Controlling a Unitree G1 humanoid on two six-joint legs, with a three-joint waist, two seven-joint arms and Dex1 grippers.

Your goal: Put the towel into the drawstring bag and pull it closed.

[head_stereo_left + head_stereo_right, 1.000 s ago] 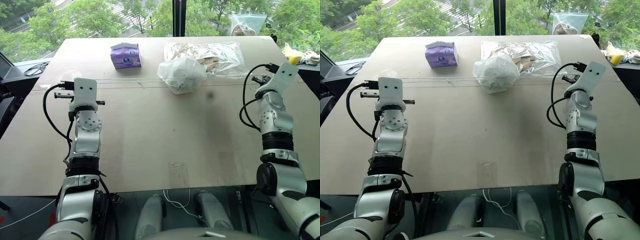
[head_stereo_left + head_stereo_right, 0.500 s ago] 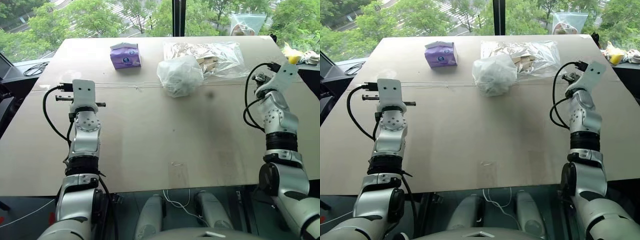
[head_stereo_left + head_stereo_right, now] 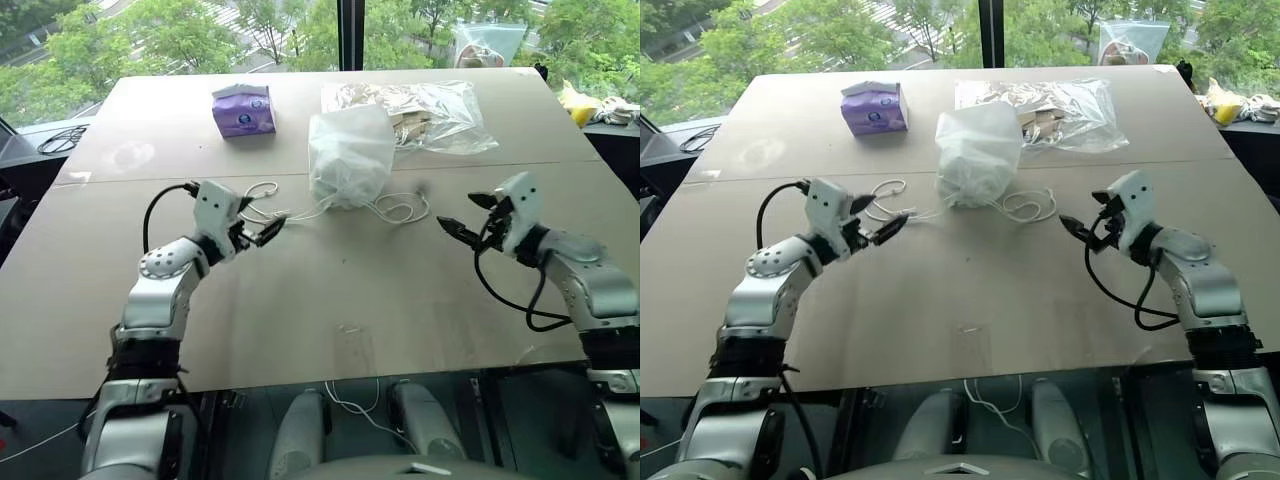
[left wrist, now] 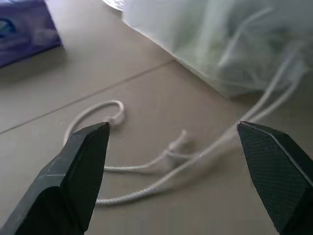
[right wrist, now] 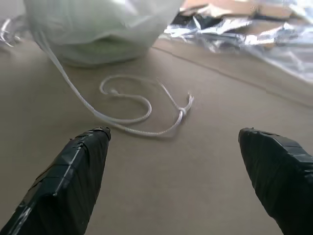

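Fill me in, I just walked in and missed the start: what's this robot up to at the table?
It is working on a drawstring bag that stands mid-table with something pale green, the towel, showing through its base. The cords lie slack in loops on either side of the bag. Both grippers are open and hold nothing: the left gripper hovers by the cords on its side, the right gripper hangs clear of the cords on the other. A purple packet and a clear plastic bag sit behind.

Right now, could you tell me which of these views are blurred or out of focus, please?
Left wrist view: the drawstring bag and purple packet are soft, the cord slightly smeared. Right wrist view: the cord is sharp, the bag's upper part hazy. Head views: crisp.
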